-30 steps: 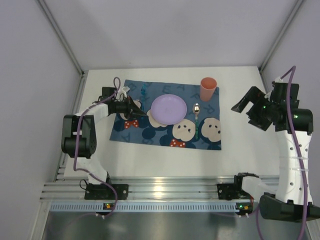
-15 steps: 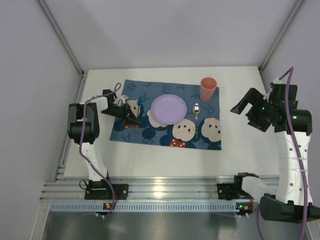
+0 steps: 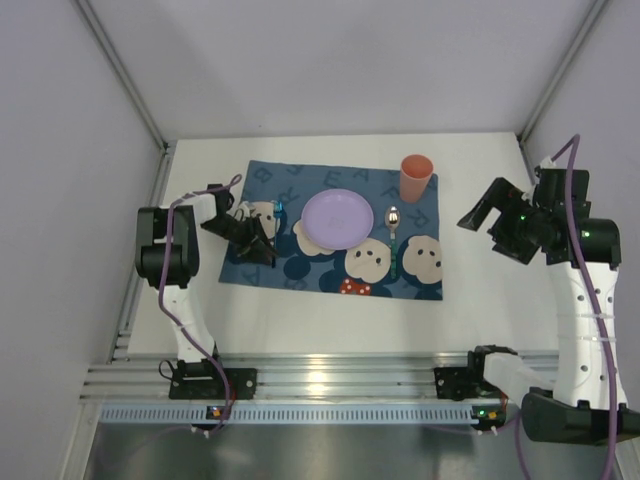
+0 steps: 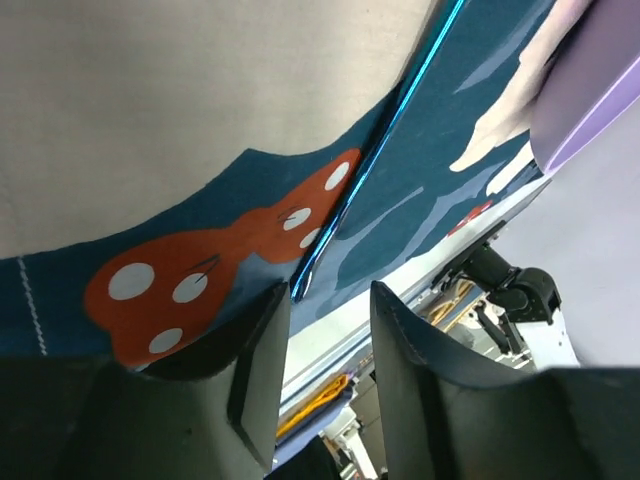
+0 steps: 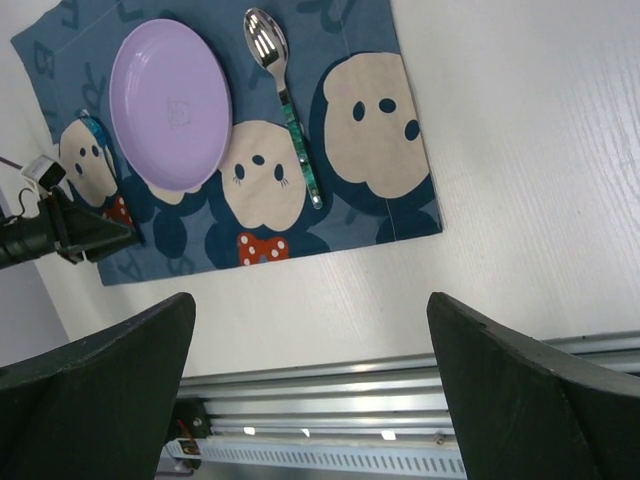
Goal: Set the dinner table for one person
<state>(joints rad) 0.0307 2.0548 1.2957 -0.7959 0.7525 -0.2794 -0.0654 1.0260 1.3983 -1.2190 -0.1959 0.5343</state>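
On the white dinner table (image 3: 330,300) lies a dark-blue mouse placemat (image 3: 300,272) with a lilac plate (image 3: 338,218), a green-handled spoon (image 3: 393,238) to its right and an orange cup (image 3: 416,177) at the far right corner. A shiny blue utensil (image 3: 279,214) lies on the mat left of the plate. In the left wrist view its handle (image 4: 372,165) ends just ahead of my left gripper (image 4: 328,295), which is open with nothing between its fingers. My right gripper (image 5: 310,300) hangs wide open above the table's right side, holding nothing.
A ribbed aluminium rail (image 3: 330,380) runs along the near edge with both arm bases on it. Grey walls close in the left, far and right sides. Bare white tabletop (image 5: 500,130) lies right of the placemat.
My left gripper has opened and let go of the blue utensil, which now lies left of the plate. The gripper has drawn back a little toward the near side. The right arm barely moved.
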